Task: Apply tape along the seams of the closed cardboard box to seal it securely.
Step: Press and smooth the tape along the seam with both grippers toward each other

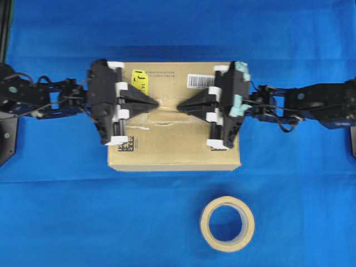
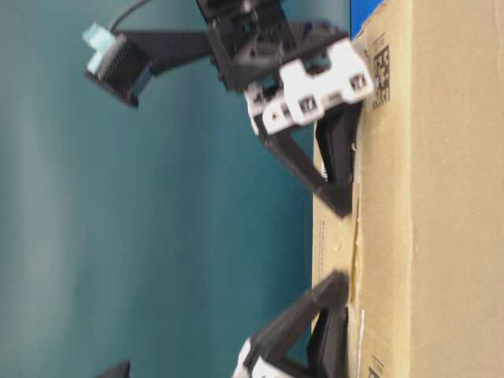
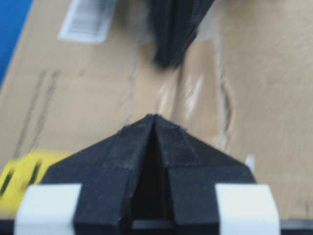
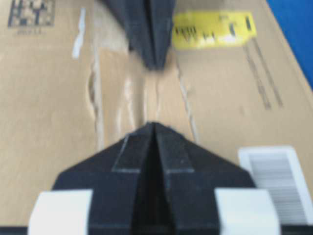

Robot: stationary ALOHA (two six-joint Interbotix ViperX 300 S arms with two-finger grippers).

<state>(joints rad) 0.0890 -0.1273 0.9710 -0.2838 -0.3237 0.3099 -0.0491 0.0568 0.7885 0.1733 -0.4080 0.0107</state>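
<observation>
Centrally in the overhead view, the brown rectangular cardboard box point(image 1: 173, 139) sits on the blue-covered bench point(image 1: 67, 211), bearing a yellow sticker point(image 1: 138, 78) near its upper left and a white barcode label point(image 1: 201, 80) towards the upper right. A black square code point(image 1: 127, 144) shows at the box's left edge, below the left arm.

The left tool point(image 1: 157, 103) reaches in from the left of the frame and the right tool point(image 1: 179, 105) from the right; their tips face each other, near but apart, over the middle of the box top. Both tools have their fingers pressed together to a point and hold nothing, as each wrist view shows.

Between and beneath the two tips lies the small, glossy tan-brown piece of tape point(image 4: 146, 98), wrinkled and lying along the thin seam line point(image 1: 167, 123) between the top flaps. Whether either tip presses on the tape cannot be told.

A ring-shaped beige tape roll point(image 1: 227, 223) lies flat on the bench at the lower right of the overhead view, well apart from the box.
</observation>
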